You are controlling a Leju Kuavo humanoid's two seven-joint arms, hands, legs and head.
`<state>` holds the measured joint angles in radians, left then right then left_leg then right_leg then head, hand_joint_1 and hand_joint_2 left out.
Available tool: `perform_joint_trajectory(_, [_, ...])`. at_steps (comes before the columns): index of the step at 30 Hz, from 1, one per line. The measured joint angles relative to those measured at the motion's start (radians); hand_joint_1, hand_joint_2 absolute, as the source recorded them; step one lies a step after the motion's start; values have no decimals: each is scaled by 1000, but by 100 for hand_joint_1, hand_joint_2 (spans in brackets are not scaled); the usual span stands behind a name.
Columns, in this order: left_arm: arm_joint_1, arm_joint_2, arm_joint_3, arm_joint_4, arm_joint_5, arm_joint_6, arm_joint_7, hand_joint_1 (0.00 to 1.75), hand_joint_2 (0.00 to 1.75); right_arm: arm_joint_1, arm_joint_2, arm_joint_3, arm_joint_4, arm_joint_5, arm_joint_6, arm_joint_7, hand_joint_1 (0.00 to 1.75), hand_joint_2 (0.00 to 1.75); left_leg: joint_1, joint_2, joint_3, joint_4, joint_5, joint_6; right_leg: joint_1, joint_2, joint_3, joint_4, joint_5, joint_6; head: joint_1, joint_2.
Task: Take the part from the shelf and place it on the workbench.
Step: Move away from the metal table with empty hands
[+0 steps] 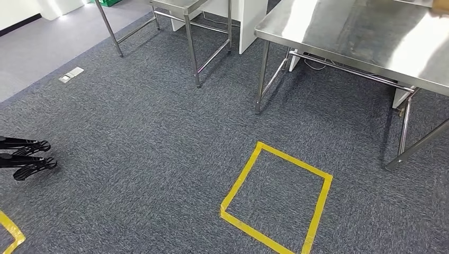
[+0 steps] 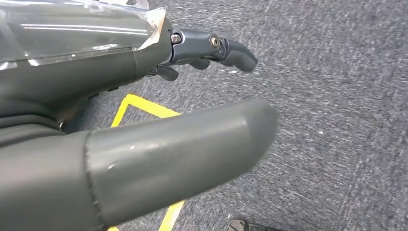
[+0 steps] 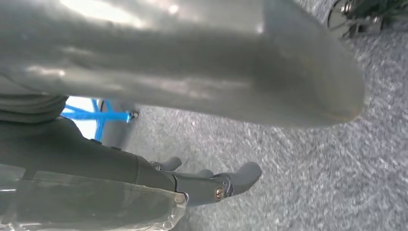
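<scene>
While the head camera looked down, grey speckled carpet [image 1: 159, 132] filled most of the room's floor, with a paler strip of floor [image 1: 37, 47] along the far left edge. A square of yellow tape [image 1: 275, 198] lay on the carpet near the middle, and a corner of a second yellow tape mark [image 1: 11, 231] sat at the lower left. A steel workbench [image 1: 370, 37] stood at the upper right, its top bare where visible; a smaller steel table [image 1: 182, 8] stood further back beside a white cabinet [image 1: 249, 21].

The left hand [image 2: 144, 120] hung above the carpet, thumb stretched out and dark fingers [image 2: 231, 50] slightly bent and apart, holding nothing. The right hand [image 3: 192, 96] hung likewise over carpet, thumb extended, fingers [image 3: 240, 175] loosely spread and empty.

The part could not be made out in any view, nor the shelf.

Black wheeled feet [image 1: 26, 156] of some stand rested at the left edge, and a white floor outlet [image 1: 71, 74] sat near the pale strip. Something blue [image 3: 94, 113] showed behind the right hand, too hidden to identify.
</scene>
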<state>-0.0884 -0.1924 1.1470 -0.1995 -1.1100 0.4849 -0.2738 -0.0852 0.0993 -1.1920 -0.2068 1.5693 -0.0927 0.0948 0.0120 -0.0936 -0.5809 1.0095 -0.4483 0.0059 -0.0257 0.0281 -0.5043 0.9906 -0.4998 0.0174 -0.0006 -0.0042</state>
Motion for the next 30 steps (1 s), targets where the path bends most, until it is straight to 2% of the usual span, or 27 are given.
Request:
perform_joint_trajectory(1, [0, 0, 1, 0, 0, 1, 2, 0, 0, 0, 1, 4, 0, 0, 2, 2, 0, 0, 0, 24, -14, 30, -19, -4, -2, -11, 0, -1, 2, -8, -5, 0])
perform_joint_trajectory(3, [-1, 0, 1, 0, -2, 2, 5, 0, 0, 3, 3, 8, 0, 0, 4, 9, 0, 0, 0, 74, -73, 152, -88, -9, 2, -35, -1, -2, 2, -19, -16, 0])
perform_joint_trajectory(4, [-2, 0, 1, 0, -4, 3, 7, 0, 0, 5, 4, 10, 0, 0, 5, 13, 0, 0, 1, 84, -108, 225, -120, -11, 5, -48, -2, -2, 1, -22, -19, 0])
perform_joint_trajectory(5, [-1, -1, 1, 0, -7, 4, 10, 0, 0, 7, 5, 12, 0, -1, 5, 16, 0, 0, 1, 88, -135, 278, -137, -12, 7, -61, -3, -1, 1, -23, -19, 0])
perform_joint_trajectory(6, [0, -1, 1, 0, -9, 5, 13, 0, 0, 8, 7, 13, 0, -1, 5, 18, 0, 0, 1, 90, -144, 296, -135, -12, 9, -74, -4, -1, 0, -24, -19, 0])
perform_joint_trajectory(7, [1, -1, 2, 0, -11, 7, 17, 0, 0, 9, 9, 15, 0, -1, 5, 20, 0, 0, 1, 93, -130, 271, -114, -10, 10, -84, -4, -1, -1, -25, -19, 0])
perform_joint_trajectory(8, [1, -1, 2, 0, -12, 9, 19, 0, 0, 9, 12, 18, 0, 0, 5, 21, 0, 0, 1, 102, -97, 211, -82, -6, 11, -94, -4, -1, -3, -25, -20, 0])
perform_joint_trajectory(10, [-1, -1, 2, 0, -13, 12, 22, 0, 0, 9, 18, 22, 0, 0, 5, 24, 0, 0, -4, 138, -18, 70, -32, 7, 18, -111, 1, -1, -8, -20, -23, 0])
perform_joint_trajectory(11, [-2, -1, 2, 0, -13, 14, 23, 0, 0, 9, 21, 25, 0, 0, 5, 26, 0, 0, -7, 150, 6, 26, -20, 12, 22, -119, 2, 0, -11, -16, -22, 0])
perform_joint_trajectory(12, [-3, -1, 2, 0, -14, 16, 24, 0, 0, 9, 23, 27, 0, 0, 5, 29, 0, 0, -10, 154, 15, 7, -18, 16, 25, -127, 6, 0, -14, -12, -20, 0])
perform_joint_trajectory(14, [-3, -2, 2, 0, -17, 19, 28, 0, 0, 8, 27, 31, 0, 0, 5, 35, 0, 0, -11, 132, 13, 1, -14, 25, 28, -140, 10, -1, -16, -2, -16, 0])
perform_joint_trajectory(15, [-2, -3, 2, 0, -18, 20, 30, 0, 0, 7, 29, 33, 0, 0, 5, 37, 0, 0, -9, 123, 15, -5, -9, 30, 27, -129, 10, 6, -21, 2, -15, 0])
perform_joint_trajectory(16, [-2, -3, 2, 0, -19, 21, 33, 0, 0, 7, 31, 34, 0, 0, 5, 38, 0, 0, -7, 113, 17, -11, -3, 36, 27, -107, 0, 28, -34, 5, -14, 0])
perform_joint_trajectory(18, [-3, -4, 2, 0, -20, 22, 35, 0, 0, 9, 33, 36, 1, -1, 5, 39, 0, 0, -3, 94, 17, -18, 5, 44, 21, -53, -52, 135, -85, 3, -7, 0])
perform_joint_trajectory(20, [-3, -3, 2, 0, -20, 22, 37, 0, 0, 14, 36, 38, 1, -1, 5, 40, 0, 0, -3, 69, 13, -18, 6, 46, 17, -35, -120, 265, -133, 3, 0, 0])
perform_joint_trajectory(21, [-2, -3, 2, 0, -20, 22, 38, 0, 0, 16, 36, 38, 1, -1, 5, 40, 0, 0, -3, 55, 12, -18, 7, 46, 15, -34, -136, 292, -135, 10, 1, 0])
perform_joint_trajectory(22, [-1, -4, 2, 0, -20, 22, 39, 0, 0, 17, 36, 39, 1, 0, 5, 40, 0, 0, -3, 42, 12, -17, 7, 45, 12, -32, -133, 277, -119, 21, 2, 0])
perform_joint_trajectory(23, [-1, -4, 2, 0, -19, 22, 39, 0, 0, 18, 36, 41, 1, 0, 5, 41, 0, 0, -2, 28, 13, -16, 7, 43, 9, -28, -109, 222, -89, 33, 4, 0])
perform_joint_trajectory(24, [0, -5, 2, 0, -18, 23, 40, 0, 0, 18, 36, 43, 1, 0, 5, 42, 0, 0, -2, 16, 13, -13, 7, 40, 4, -13, -75, 145, -55, 43, 5, 0])
perform_joint_trajectory(25, [0, -5, 2, 0, -17, 24, 40, 0, 0, 18, 37, 45, 2, 0, 5, 43, 0, 0, -4, 4, 12, -9, 5, 35, 2, 0, -47, 78, -28, 45, 9, 0])
perform_joint_trajectory(26, [0, -5, 2, 0, -15, 25, 40, 0, 0, 18, 38, 48, 2, 0, 6, 45, 0, 0, -5, -5, 10, -6, 3, 29, 2, 10, -27, 32, -11, 41, 10, 0])
perform_joint_trajectory(27, [0, -4, 2, 0, -13, 27, 40, 0, 0, 18, 39, 51, 2, 0, 6, 47, 0, 0, -7, -12, 8, -4, 2, 22, 4, 16, -20, 12, -5, 31, 10, 0])
perform_joint_trajectory(28, [1, -4, 2, 0, -11, 28, 40, 0, 0, 17, 41, 55, 3, 0, 6, 47, 0, 0, -7, -18, 7, -4, 1, 16, 9, 10, -19, 11, -5, 19, 8, 0])
perform_joint_trajectory(29, [1, -4, 3, 0, -9, 29, 40, 0, 0, 17, 43, 61, 3, 0, 6, 49, 0, 0, -4, -23, 5, -5, 2, 12, 6, 2, -17, 11, -3, 8, 5, 0])
perform_joint_trajectory(30, [3, -4, 3, 0, -7, 31, 40, 0, 0, 17, 46, 68, 3, 0, 6, 51, 0, 0, -2, -17, 1, 2, -2, 8, 5, -6, -14, 9, 0, 0, 2, 0])
